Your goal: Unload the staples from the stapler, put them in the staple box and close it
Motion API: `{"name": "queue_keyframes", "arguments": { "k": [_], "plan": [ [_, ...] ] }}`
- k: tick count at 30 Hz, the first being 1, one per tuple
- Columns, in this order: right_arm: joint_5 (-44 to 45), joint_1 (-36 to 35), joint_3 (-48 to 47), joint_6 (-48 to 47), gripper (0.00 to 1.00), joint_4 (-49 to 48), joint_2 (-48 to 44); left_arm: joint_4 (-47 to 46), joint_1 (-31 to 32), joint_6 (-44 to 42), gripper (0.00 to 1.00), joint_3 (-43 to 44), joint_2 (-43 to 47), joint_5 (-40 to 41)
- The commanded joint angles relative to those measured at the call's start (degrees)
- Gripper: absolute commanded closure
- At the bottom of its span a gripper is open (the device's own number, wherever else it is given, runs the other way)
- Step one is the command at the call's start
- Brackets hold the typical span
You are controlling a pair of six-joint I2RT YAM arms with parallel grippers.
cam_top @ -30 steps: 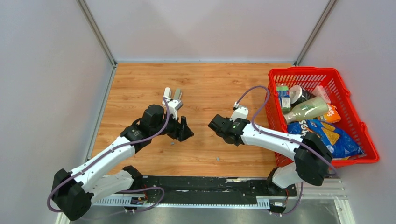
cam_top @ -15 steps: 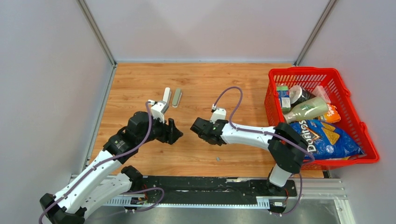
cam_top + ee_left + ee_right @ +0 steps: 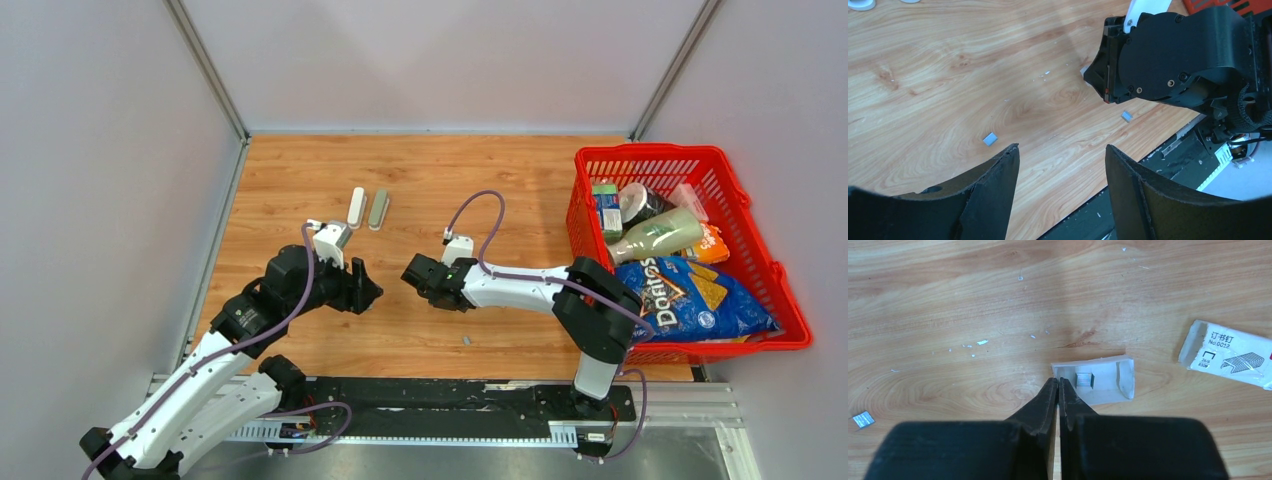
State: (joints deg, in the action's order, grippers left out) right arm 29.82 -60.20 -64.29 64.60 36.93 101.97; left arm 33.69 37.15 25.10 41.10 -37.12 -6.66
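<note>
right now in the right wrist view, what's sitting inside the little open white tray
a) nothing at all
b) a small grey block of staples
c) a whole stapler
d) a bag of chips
b: the open white tray holds one small grey staple block near its left end and nothing else.

two grey staples [image 3: 990, 139] on the wooden table [image 3: 938, 85] beyond the spread left end effector [image 3: 1062, 150]

Robot lab cell: grey wall panels [image 3: 450, 60], wood-grain table [image 3: 450, 170], black mounting rail [image 3: 450, 392].
</note>
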Motion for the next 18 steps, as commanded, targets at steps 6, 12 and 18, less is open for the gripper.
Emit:
{"name": "queue_keyframes", "arguments": {
  "k": [6,12,18],
  "plan": [
    [0.50,-0.70,-1.71,-1.49,0.82,-1.42,-0.11,-1.61,0.30,1.00,0.30,1.79,-1.46,-0.11],
    [2.43,-0.97,-1.98,-1.58,0.76,0.51,-2.47,-0.91,0.21,0.83,0.30,1.96,-1.20,0.41],
    [4.36,-1.14,0.56,-1.67,0.69,3.14,-9.76,-0.29,0.29,0.74,0.30,1.88,-0.84,1.12]
  ]
}}
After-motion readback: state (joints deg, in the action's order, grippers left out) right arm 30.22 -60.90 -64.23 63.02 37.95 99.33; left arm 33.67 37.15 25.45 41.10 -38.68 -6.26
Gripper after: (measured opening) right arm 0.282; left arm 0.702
